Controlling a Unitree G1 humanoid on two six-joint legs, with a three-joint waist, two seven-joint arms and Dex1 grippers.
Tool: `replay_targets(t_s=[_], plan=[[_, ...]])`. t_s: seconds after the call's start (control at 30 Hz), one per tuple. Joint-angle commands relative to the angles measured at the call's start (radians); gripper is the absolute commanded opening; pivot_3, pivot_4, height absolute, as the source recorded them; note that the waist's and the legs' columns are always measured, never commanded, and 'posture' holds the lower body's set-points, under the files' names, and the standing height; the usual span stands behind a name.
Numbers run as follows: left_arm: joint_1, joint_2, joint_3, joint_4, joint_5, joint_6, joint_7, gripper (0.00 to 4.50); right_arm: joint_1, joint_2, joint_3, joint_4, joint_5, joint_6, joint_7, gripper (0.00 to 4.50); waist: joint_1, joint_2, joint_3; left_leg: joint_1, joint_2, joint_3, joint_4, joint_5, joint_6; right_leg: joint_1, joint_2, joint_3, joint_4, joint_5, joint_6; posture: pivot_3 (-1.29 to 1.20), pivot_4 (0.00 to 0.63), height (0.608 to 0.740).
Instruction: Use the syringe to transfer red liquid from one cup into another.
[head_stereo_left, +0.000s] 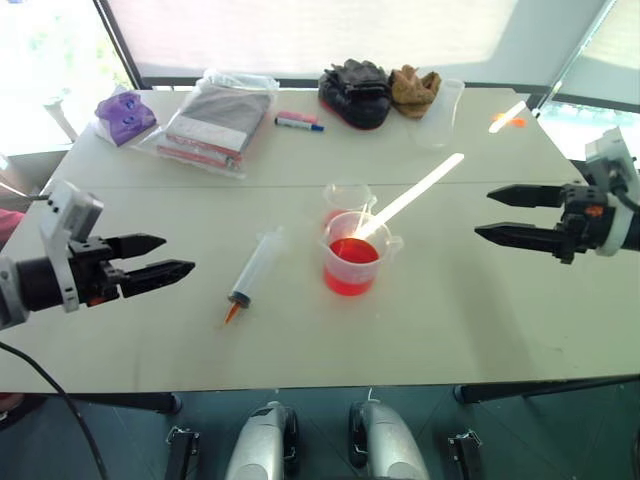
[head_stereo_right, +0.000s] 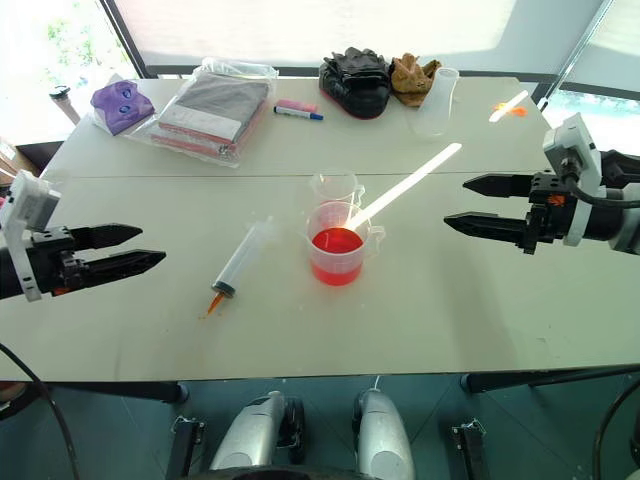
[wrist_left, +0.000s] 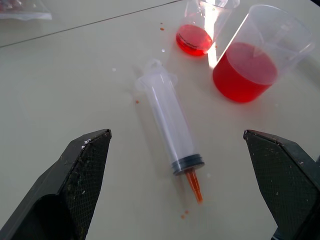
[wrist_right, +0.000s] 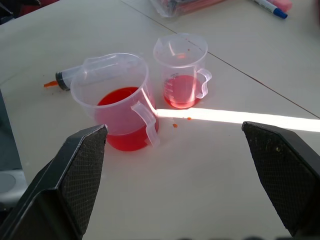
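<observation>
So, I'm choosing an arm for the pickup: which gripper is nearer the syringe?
Left. The left gripper hovers open just to the robot's left of the syringe; the right gripper hangs open well to the robot's right of both cups.

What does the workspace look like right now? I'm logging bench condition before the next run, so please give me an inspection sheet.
Surface: pale table, red droplets by the syringe tip.
Job's things: syringe lying flat, plunger in; beaker and smaller cup both hold red liquid.
Clutter: marker, plastic bag, gloves, purple object, tumbler at the far edge.
Grippers: left gripper and right gripper open, empty.
Cables: black cable under the left arm.
Surroundings: windows beyond the table.
</observation>
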Motion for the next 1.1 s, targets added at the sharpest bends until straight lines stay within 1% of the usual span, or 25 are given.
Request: replay_targets(t_s=[0.03, 0.23, 0.37, 0.5, 0.63, 0.73, 0.83, 0.9, 0.97, 1.03, 1.1], plan=[[-0.018, 0.006, 0.015, -0.004, -0.006, -0.008, -0.005, 4.47, -0.014, -0.002, -0.022, -0.02, 0.008, -0.017, -0.003, 4.5, -0.001, 0.0, 0.0, 0.0, 0.0, 0.0, 0.0, 0.0, 0.0, 0.0, 0.0, 0.0, 0.0, 0.0, 0.0, 0.0, 0.15, 0.74], [-0.032, 0.015, -0.004, -0.01, 0.006, -0.01, -0.005, 4.47, -0.012, 0.008, -0.022, -0.017, 0.003, -0.029, -0.021, 4.5, -0.001, 0.0, 0.0, 0.0, 0.0, 0.0, 0.0, -0.001, -0.001, 0.0, 0.0, 0.0, 0.0, 0.0, 0.0, 0.0, 0.15, 0.74], [-0.072, 0.015, -0.032, -0.014, 0.006, -0.018, 0.007, 4.47, -0.029, 0.015, -0.007, -0.003, -0.015, -0.054, -0.036, 4.5, 0.0, 0.0, 0.0, 0.0, 0.0, 0.0, 0.0, -0.001, -0.001, 0.0, 0.0, 0.0, 0.0, 0.0, -0.001, 0.0, 0.15, 0.74], [-0.066, 0.033, -0.088, -0.04, 0.074, -0.052, -0.001, 4.47, -0.025, 0.017, -0.014, -0.011, -0.014, -0.053, -0.042, 4.5, -0.001, 0.0, 0.0, 0.0, 0.0, 0.0, 0.0, -0.001, -0.001, 0.0, -0.001, 0.0, 0.0, 0.0, -0.001, 0.0, 0.15, 0.74], [-0.104, 0.024, -0.121, -0.038, 0.138, -0.097, 0.037, 4.47, -0.017, 0.022, -0.013, -0.015, -0.047, -0.079, -0.084, 4.5, -0.001, 0.0, 0.0, 0.0, 0.0, 0.0, -0.001, 0.0, -0.001, -0.001, -0.001, 0.0, 0.0, 0.0, -0.001, 0.0, 0.15, 0.74], [-0.142, 0.033, -0.148, -0.03, 0.149, -0.094, 0.04, 4.47, -0.017, 0.023, -0.001, -0.015, -0.076, -0.106, -0.102, 4.5, 0.001, 0.0, 0.0, 0.0, 0.0, 0.0, -0.001, -0.001, -0.001, -0.001, -0.001, 0.0, 0.0, 0.0, -0.001, 0.0, 0.15, 0.74], [-0.207, 0.065, -0.198, 0.005, 0.138, -0.037, 0.027, 4.47, -0.021, 0.023, 0.005, -0.008, -0.083, -0.112, -0.096, 4.5, 0.001, 0.0, 0.0, 0.0, 0.0, 0.0, -0.001, 0.0, -0.001, -0.001, 0.0, 0.0, 0.0, 0.0, -0.001, 0.0, 0.15, 0.74], [-0.281, 0.112, -0.266, 0.045, 0.12, 0.026, -0.011, 4.47, -0.033, 0.016, 0.009, 0.003, -0.081, -0.115, -0.077, 4.5, 0.0, 0.0, 0.0, 0.0, 0.0, 0.0, -0.001, 0.001, 0.001, -0.001, 0.0, 0.0, 0.0, 0.0, -0.001, 0.0, 0.15, 0.74], [-0.412, 0.142, -0.356, 0.108, 0.104, 0.099, -0.054, 4.47, -0.069, 0.008, 0.012, 0.0, -0.052, -0.096, -0.046, 4.5, 0.001, 0.0, 0.0, 0.0, 0.0, 0.0, -0.001, 0.001, 0.002, 0.0, 0.001, 0.0, 0.0, 0.0, -0.001, 0.0, 0.15, 0.74], [-0.557, 0.162, -0.47, 0.168, 0.123, 0.161, -0.105, 4.47, -0.114, 0.0, 0.02, -0.047, 0.003, -0.052, -0.011, 4.5, 0.002, 0.0, 0.0, 0.0, -0.001, 0.0, 0.0, 0.0, 0.004, 0.0, 0.002, -0.001, 0.001, 0.0, 0.0, 0.0, 0.15, 0.74], [-0.665, 0.177, -0.577, 0.208, 0.156, 0.204, -0.164, 4.47, -0.146, -0.002, 0.029, -0.101, 0.055, -0.007, 0.011, 4.5, 0.001, 0.0, 0.0, 0.0, -0.001, 0.001, 0.0, 0.0, 0.007, 0.0, 0.004, -0.002, 0.001, 0.0, 0.001, 0.0, 0.15, 0.74]])
